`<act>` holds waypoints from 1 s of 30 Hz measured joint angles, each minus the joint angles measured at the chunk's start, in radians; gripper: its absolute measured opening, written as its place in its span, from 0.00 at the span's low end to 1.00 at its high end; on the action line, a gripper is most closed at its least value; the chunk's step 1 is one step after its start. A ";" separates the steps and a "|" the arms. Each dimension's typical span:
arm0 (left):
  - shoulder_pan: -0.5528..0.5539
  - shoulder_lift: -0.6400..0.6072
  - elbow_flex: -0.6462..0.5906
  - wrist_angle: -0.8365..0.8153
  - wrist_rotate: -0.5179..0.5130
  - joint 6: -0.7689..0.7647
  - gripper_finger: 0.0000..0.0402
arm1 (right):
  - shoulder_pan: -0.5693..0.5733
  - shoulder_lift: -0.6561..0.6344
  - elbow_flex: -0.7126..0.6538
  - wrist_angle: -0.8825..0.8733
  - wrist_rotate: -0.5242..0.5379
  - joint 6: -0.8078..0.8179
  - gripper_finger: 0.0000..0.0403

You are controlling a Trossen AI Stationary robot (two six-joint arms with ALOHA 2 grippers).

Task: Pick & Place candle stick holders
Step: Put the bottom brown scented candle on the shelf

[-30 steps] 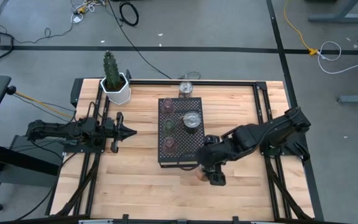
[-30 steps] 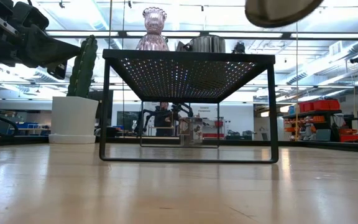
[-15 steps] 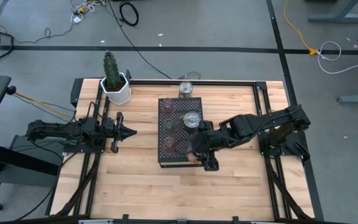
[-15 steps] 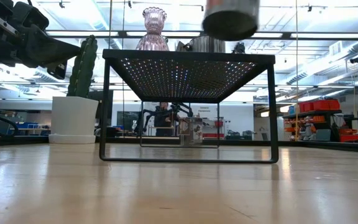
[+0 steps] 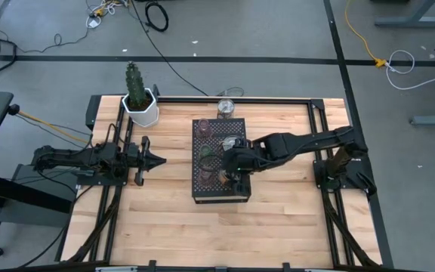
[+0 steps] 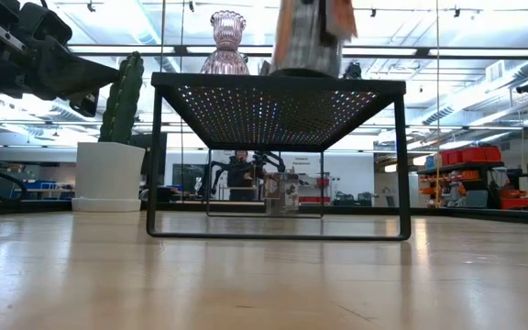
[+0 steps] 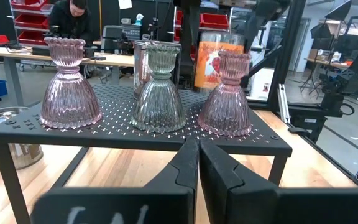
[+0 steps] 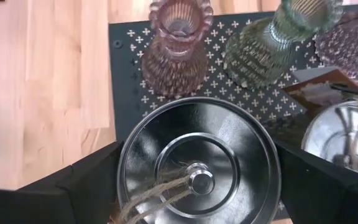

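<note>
High view: right gripper (image 5: 236, 168) grasps round silvery metal holder (image 8: 199, 167) above black perforated stand (image 5: 199, 190); left gripper (image 5: 159, 159) clenched, empty.

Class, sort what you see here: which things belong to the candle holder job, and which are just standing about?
Job: two pink holders; green holder; silvery holder between the right gripper fingers; black rack.
Standing about: cactus pot; left gripper, waiting.

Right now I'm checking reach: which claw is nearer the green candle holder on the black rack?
Right. The right claw hangs over the rack beside the green candle holder, gripping a silvery holder. The left claw waits, shut, off the rack's other side.
</note>
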 joint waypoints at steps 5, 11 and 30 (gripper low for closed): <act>0.000 0.000 0.000 0.001 0.000 0.000 0.05 | -0.008 0.010 -0.008 0.002 -0.005 0.017 0.91; 0.000 0.000 0.000 0.000 0.000 0.000 0.05 | -0.008 0.014 -0.038 0.000 -0.006 -0.029 0.91; 0.000 0.000 0.000 0.000 0.000 0.000 0.05 | -0.010 0.014 -0.040 -0.003 -0.010 -0.034 0.91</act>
